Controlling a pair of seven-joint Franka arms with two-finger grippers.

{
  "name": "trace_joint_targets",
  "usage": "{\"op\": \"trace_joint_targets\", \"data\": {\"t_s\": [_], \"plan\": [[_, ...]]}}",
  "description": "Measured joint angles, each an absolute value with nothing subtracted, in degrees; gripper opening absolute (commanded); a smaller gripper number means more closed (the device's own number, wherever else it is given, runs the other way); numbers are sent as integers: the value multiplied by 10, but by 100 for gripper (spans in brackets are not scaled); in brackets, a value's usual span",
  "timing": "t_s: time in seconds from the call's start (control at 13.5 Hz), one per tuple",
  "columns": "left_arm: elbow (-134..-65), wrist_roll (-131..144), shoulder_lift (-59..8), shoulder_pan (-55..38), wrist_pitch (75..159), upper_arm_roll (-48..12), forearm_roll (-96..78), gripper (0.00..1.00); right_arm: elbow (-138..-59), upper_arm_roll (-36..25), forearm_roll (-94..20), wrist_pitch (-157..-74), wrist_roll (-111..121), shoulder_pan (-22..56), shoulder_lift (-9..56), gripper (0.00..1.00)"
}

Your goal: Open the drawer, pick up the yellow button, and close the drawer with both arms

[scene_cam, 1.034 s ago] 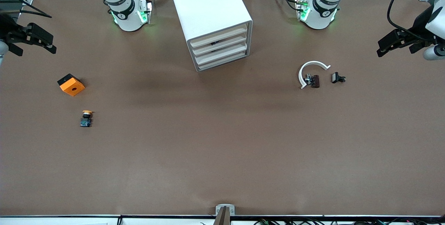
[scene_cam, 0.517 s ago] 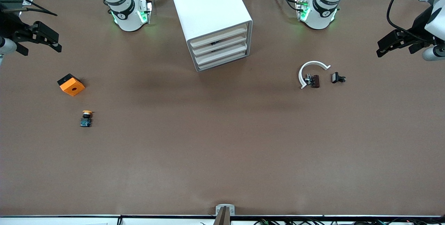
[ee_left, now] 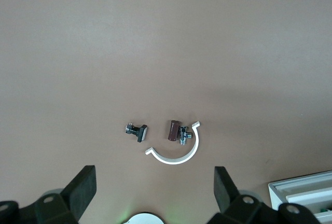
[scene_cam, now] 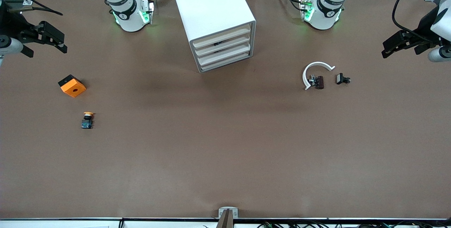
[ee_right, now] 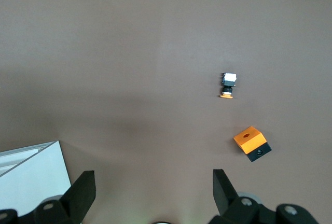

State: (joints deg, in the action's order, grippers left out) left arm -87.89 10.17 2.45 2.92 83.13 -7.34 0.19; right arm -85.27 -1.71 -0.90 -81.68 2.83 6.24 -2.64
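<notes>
The white cabinet (scene_cam: 211,13) stands between the two arm bases. Its uppermost drawer (scene_cam: 221,37) is pushed in, level with the two below it. The button (scene_cam: 87,119), with an orange cap and blue base, lies on the brown table toward the right arm's end, and also shows in the right wrist view (ee_right: 227,86). My right gripper (scene_cam: 65,43) hangs open and empty over that end of the table, well apart from the button. My left gripper (scene_cam: 384,49) hangs open and empty over the left arm's end. Both wrist views show the jaws wide apart, right gripper (ee_right: 153,182) and left gripper (ee_left: 155,177).
An orange square block (scene_cam: 72,86) with a hole lies beside the button, farther from the front camera. Toward the left arm's end lie a white curved piece (scene_cam: 315,68), a small brown part (scene_cam: 319,82) and a black clip (scene_cam: 342,79).
My right gripper has drifted inward from the table's end toward the cabinet. The left arm has hardly moved. Nothing on the table has shifted.
</notes>
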Motion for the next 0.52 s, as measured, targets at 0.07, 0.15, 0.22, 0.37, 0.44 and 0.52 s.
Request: {"op": "trace_joint_targets", "data": {"t_s": [0.07, 0.15, 0.22, 0.37, 0.44, 0.52], "plan": [[-879, 102, 24, 29, 831, -73, 2, 100, -853, -17, -9, -817, 28, 62, -26, 100], [-879, 102, 25, 29, 831, -73, 2, 100, -853, -18, -9, -817, 28, 63, -26, 100], [-879, 101, 24, 29, 831, -73, 2, 100, -853, -19, -9, -817, 28, 63, -26, 100], [-875, 100, 25, 29, 832, -73, 2, 100, -853, -21, -9, -817, 28, 62, -26, 100], [-873, 96, 24, 29, 832, -73, 2, 100, -853, -21, -9, -817, 28, 63, -26, 100], [-872, 88, 24, 29, 832, -73, 2, 100, -853, -21, -9, -817, 28, 63, -26, 100]]}}
